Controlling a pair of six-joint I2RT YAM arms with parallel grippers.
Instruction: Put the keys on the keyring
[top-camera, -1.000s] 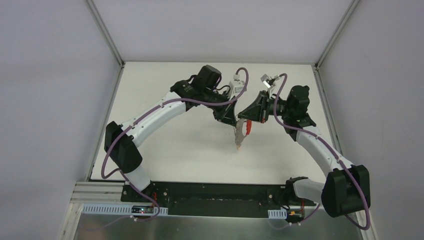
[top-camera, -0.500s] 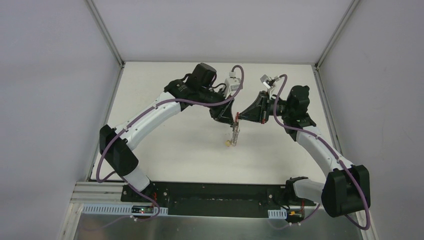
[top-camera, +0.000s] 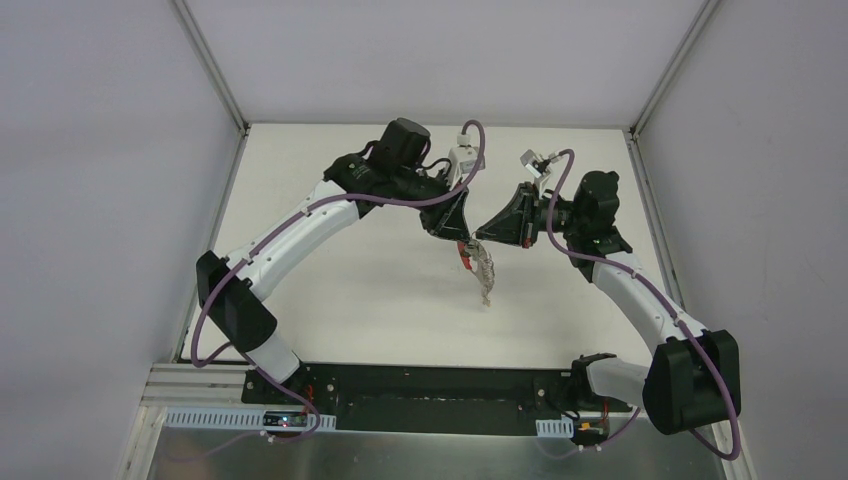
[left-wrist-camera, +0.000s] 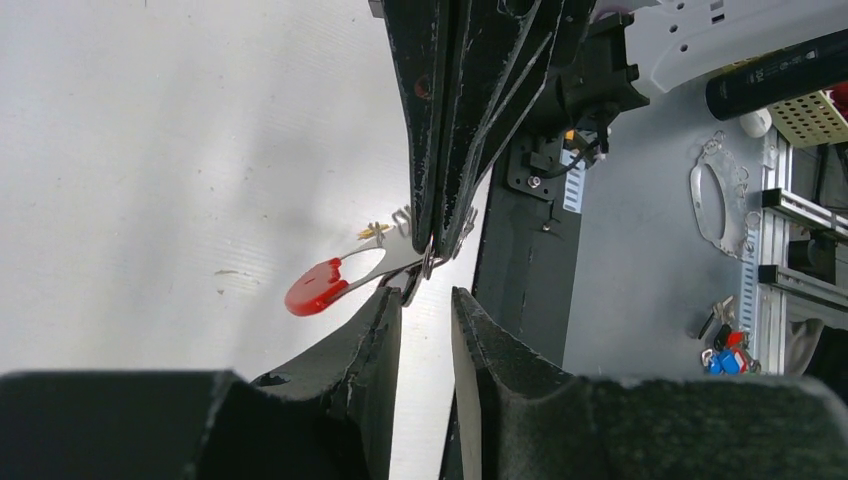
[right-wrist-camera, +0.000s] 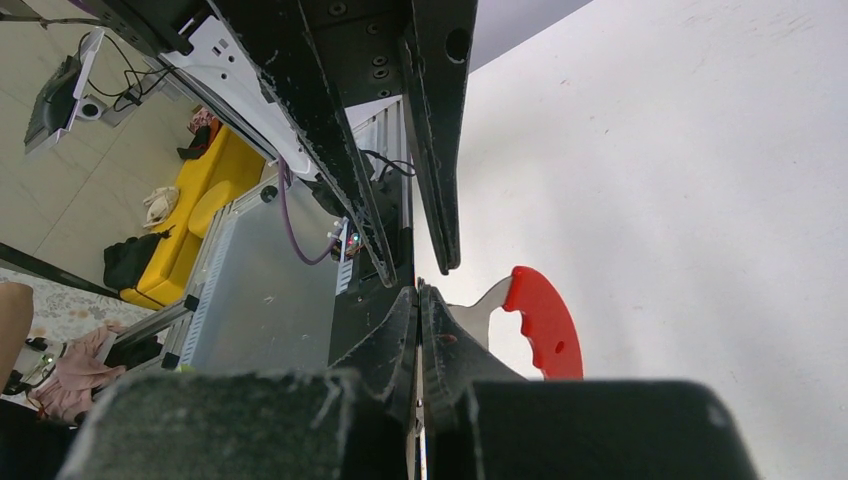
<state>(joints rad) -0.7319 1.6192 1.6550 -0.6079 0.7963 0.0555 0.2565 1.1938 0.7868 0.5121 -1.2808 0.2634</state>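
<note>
Hanging from the clenched right end effector (right-wrist-camera: 418, 325) alone, the keyring dangles above the worktop (top-camera: 340, 290) and could swing or slip free, since the pinch seems to sit only on the grey end of its stiff, red-gripped metal body. A second ago the left end effector (left-wrist-camera: 427, 325) was clenched at the keyring; now its fingers stand apart, released, and the keyring hangs at a new slant.

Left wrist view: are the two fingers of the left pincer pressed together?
No, the left pincer shows a clear bright gap between its two fingers.
</note>
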